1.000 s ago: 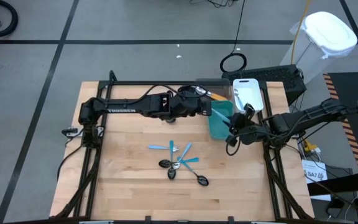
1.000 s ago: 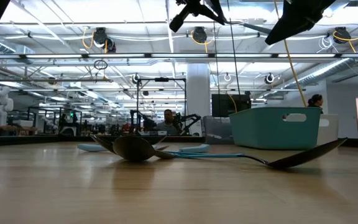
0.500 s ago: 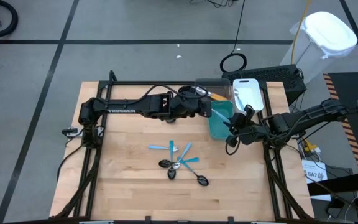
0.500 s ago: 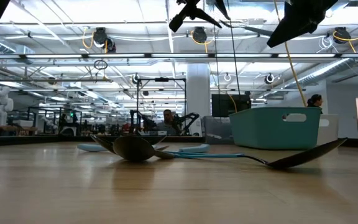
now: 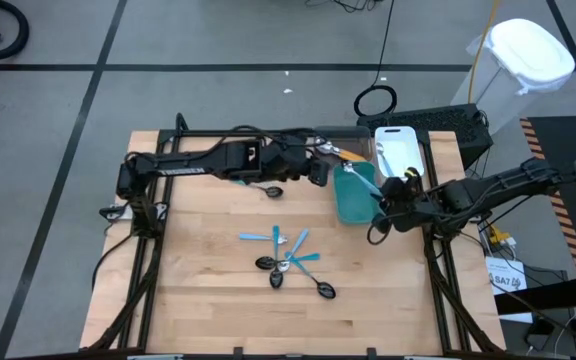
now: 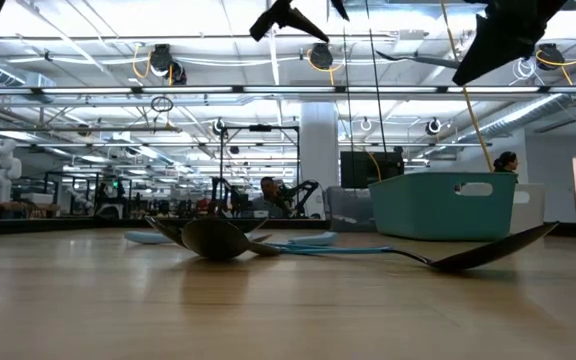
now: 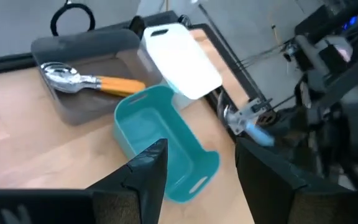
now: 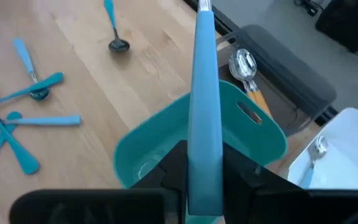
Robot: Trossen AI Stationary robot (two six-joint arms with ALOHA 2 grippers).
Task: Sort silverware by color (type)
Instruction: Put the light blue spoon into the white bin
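Right claw (image 8: pixel 204 177) clamped on light-blue utensil (image 8: pixel 204 93) over teal bin (image 5: pixel 353 196), left claw (image 7: pixel 194 165) spread open — empty

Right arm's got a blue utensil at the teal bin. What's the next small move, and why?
Probably stay shut and carry it over to the white bin. The right gripper is shut on the light-blue utensil, which stands above the teal bin, but it should go with the other light-blue one in the white bin.
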